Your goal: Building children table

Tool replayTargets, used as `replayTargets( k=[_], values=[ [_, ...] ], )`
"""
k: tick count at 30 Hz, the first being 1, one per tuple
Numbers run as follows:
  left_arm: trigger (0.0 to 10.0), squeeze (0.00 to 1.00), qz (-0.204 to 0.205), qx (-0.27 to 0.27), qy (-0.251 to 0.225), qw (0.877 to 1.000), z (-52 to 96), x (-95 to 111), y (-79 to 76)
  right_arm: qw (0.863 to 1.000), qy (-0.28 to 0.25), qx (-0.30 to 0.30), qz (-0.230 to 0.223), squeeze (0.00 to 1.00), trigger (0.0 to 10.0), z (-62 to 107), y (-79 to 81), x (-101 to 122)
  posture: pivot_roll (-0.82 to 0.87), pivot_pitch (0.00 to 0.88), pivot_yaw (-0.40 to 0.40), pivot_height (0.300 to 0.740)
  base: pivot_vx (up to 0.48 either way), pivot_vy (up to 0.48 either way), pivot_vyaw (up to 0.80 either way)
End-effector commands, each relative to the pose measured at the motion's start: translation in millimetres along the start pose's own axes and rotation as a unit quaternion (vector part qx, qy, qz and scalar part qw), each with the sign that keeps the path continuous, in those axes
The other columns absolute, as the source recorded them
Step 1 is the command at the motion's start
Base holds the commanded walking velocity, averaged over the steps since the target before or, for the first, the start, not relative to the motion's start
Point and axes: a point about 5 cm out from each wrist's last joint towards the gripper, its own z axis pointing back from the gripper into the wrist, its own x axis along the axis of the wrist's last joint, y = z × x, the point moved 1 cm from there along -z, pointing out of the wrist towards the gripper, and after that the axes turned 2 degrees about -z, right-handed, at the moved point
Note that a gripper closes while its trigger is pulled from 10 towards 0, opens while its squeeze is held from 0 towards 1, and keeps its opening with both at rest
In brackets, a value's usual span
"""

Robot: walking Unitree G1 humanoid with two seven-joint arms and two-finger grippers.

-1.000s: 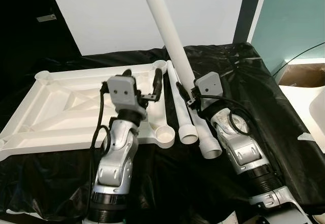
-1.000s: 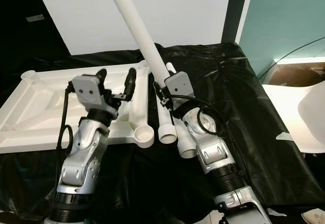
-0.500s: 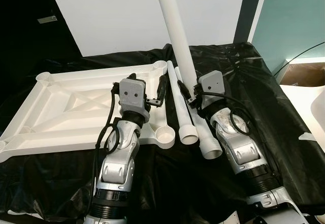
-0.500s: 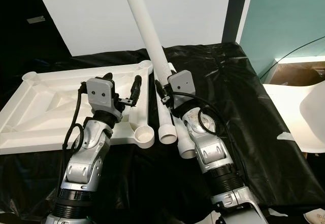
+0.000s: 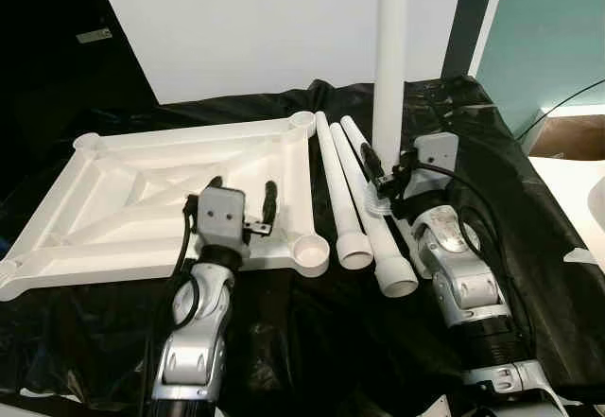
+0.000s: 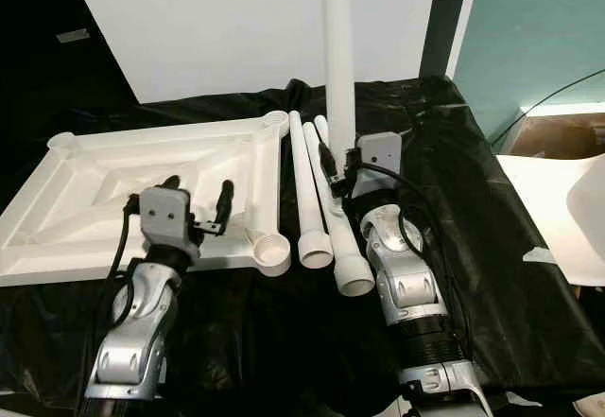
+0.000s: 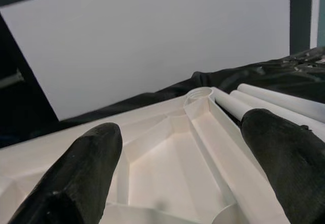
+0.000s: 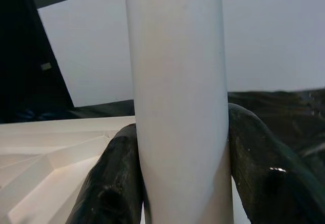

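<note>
Two black fingers of the right gripper (image 5: pixel 383 179) squeeze a long white table leg (image 5: pixel 390 58) — one finger on each side of it. The leg stands straight up, and its top goes out past the top of the picture. Its bottom end is down by the gripper, just above the black cloth (image 5: pixel 529 237).

Right beside that gripper lie three more white legs (image 5: pixel 354 199). They rest flat on the cloth, side by side and touching, with their wide round ends toward the robot.

Next to them, on the robot's left, is the white tabletop (image 5: pixel 161 190). It lies upside down, so its ribs make a big cross shape. Each corner has a round socket (image 5: pixel 310 251) — the near one is close to the loose legs.

The left gripper (image 5: pixel 241 199) is over the near edge of the tabletop. Its fingers (image 7: pixel 91 163) are spread wide and hold nothing.

Behind it all is a white wall (image 5: pixel 265 29).
</note>
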Motion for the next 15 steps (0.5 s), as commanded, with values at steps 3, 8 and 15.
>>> replayTargets(
  k=[3,8,15],
  values=[
    [10.0,0.00,-0.022,0.046,-0.008,0.999,1.1,4.8,6.2,1.000,-0.003,0.000,-0.024,0.00,10.0,-5.9,7.4,0.1,0.19,0.000,0.087,0.740,0.000,0.000,0.00],
    [10.0,0.00,-0.026,0.055,-0.010,0.998,4.8,7.4,8.9,0.999,-0.005,0.013,-0.033,0.00,10.0,-11.2,18.1,0.1,0.21,0.000,0.072,0.740,0.000,0.000,0.00],
    [10.0,0.00,0.002,0.081,-0.002,0.997,6.6,4.0,11.0,0.999,-0.006,0.026,-0.025,0.00,10.0,-17.0,15.6,2.7,0.22,0.000,0.053,0.740,0.000,0.000,0.00]
  ],
)
